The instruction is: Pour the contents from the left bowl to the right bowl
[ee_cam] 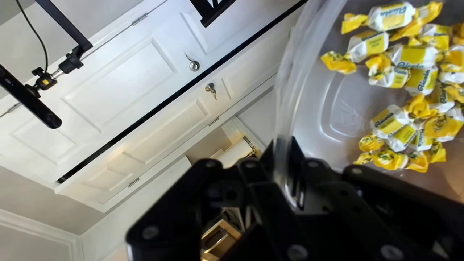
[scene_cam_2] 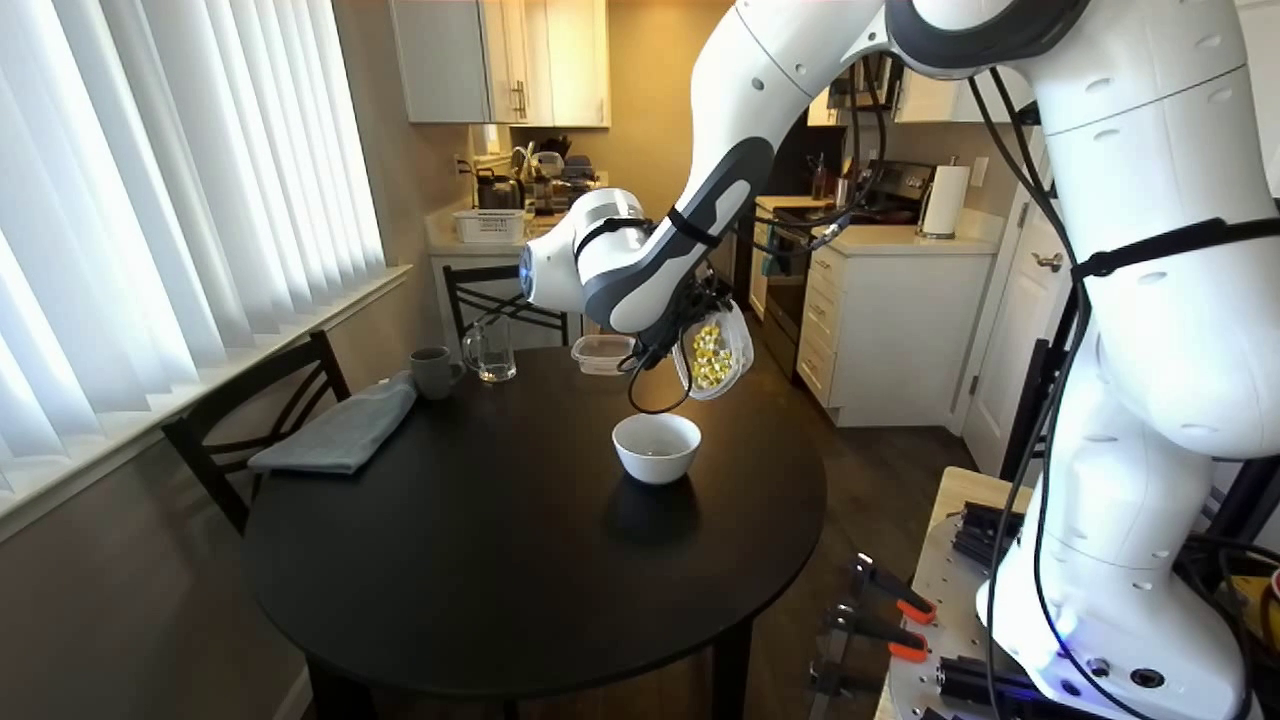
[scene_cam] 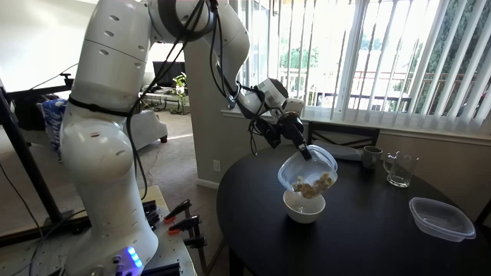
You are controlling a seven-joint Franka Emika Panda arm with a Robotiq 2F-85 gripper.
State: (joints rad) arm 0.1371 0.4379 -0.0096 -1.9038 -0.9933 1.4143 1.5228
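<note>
In an exterior view, the hand (scene_cam: 306, 154) I steer from afar is clenched on the rim of the clear bowl (scene_cam: 301, 168), tilted above the white bowl (scene_cam: 304, 216), which sits upright on the bench (scene_cam: 356, 234); the sweets (scene_cam: 312, 186) bunch at the clear bowl's low side, and I can make out none in the white bowl. A tub (scene_cam: 441, 219) rests well apart. In an exterior view, the clear bowl (scene_cam_2: 738, 332) hangs higher than the white bowl (scene_cam_2: 655, 458) and off to its right as seen from there, so I suspect the lip is not squarely over it: steepen the tilt here and sweets could land on the bench. In the wrist view, the hand (ee_cam: 282, 157) pinches one thin wall of the clear bowl (ee_cam: 344, 96), the yellow-and-white wrapped sweets (ee_cam: 413, 58) heaped away from the grip. That hold worries me; the off-centre load could make the bowl twist or flex. The sweets may also go in one rush and bounce out, and lowering too far could knock the white bowl askew.
</note>
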